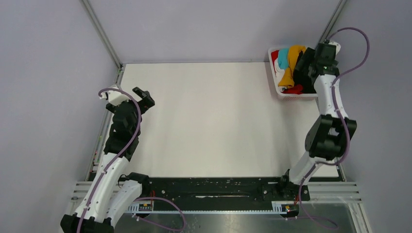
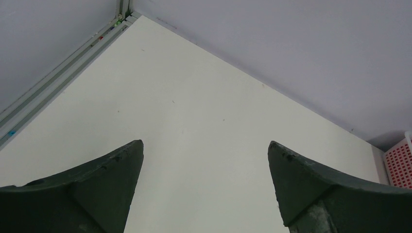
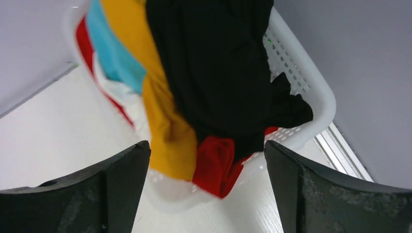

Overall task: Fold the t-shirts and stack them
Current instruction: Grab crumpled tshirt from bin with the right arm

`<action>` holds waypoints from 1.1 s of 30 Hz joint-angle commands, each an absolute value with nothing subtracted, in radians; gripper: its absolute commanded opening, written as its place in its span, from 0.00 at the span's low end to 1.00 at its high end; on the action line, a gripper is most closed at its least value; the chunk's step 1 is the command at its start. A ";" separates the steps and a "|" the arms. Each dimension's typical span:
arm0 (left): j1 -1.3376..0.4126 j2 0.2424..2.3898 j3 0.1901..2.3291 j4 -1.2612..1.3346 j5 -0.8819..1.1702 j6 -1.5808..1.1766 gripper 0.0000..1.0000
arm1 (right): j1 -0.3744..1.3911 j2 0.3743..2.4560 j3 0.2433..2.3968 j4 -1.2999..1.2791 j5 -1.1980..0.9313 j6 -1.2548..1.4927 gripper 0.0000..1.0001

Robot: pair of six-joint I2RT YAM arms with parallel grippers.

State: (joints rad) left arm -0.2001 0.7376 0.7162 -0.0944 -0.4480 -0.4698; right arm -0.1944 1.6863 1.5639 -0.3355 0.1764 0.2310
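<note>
T-shirts (image 1: 290,68) lie bundled together inside the white slotted basket (image 1: 297,97); none is folded and none lies on the table (image 1: 209,116). The basket stands at the table's far right corner, with its far end close to the back wall and its outer long side just beside the table's right edge rail. Contents as seen from the right wrist: the black tee (image 3: 214,73) is uppermost and the largest, covering the heap on the side of the basket's outer wall, with one dark fold resting against that wall. The mustard-orange tee (image 3: 163,116) lies beside it, running along the length of the basket. The teal-blue tee (image 3: 114,53) comes next, toward the basket's inner wall, and the white tee (image 3: 124,92) is tucked low against that wall. The red tee (image 3: 214,165) shows at the basket's near end, where it and the mustard-orange cloth lie inside the near rim. The right gripper (image 3: 205,145) hangs above the basket's near end with its jaws spread wide and nothing between them; whether the fingertips touch cloth cannot be told. The left gripper (image 2: 206,145) is well apart from the basket, across the table near the opposite side edge, with its jaws equally wide and nothing in them. A broad stretch of white table surface lies between the left gripper and the basket. From the left wrist only one corner of the basket is visible.
</note>
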 commanded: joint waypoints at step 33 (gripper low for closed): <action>-0.201 0.814 0.811 -0.025 -0.363 -0.459 0.99 | -0.295 1.913 2.374 -0.483 0.034 0.077 0.00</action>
